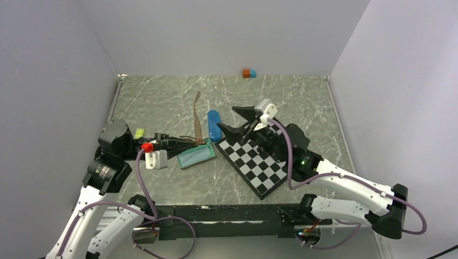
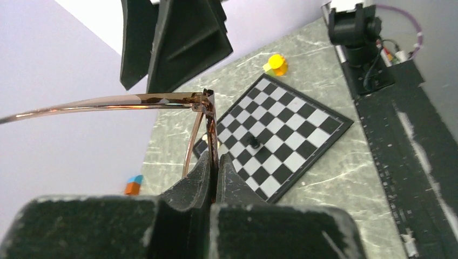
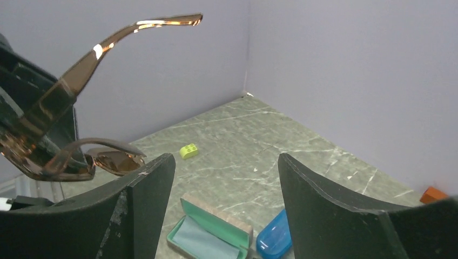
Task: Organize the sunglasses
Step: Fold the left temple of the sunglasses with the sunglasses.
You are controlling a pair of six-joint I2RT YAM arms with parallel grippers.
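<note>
The left pincer pinches the brown sunglasses; the right pincer, spread wide, faces them nearby.

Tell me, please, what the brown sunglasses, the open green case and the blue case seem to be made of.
The brown sunglasses: probably glossy plastic or acetate; the temples shine and look mottled amber. The open green case: a matte hard shell, material unclear, with a soft-looking pale lining. The blue case: seemingly smooth translucent plastic with glossy highlights.
</note>
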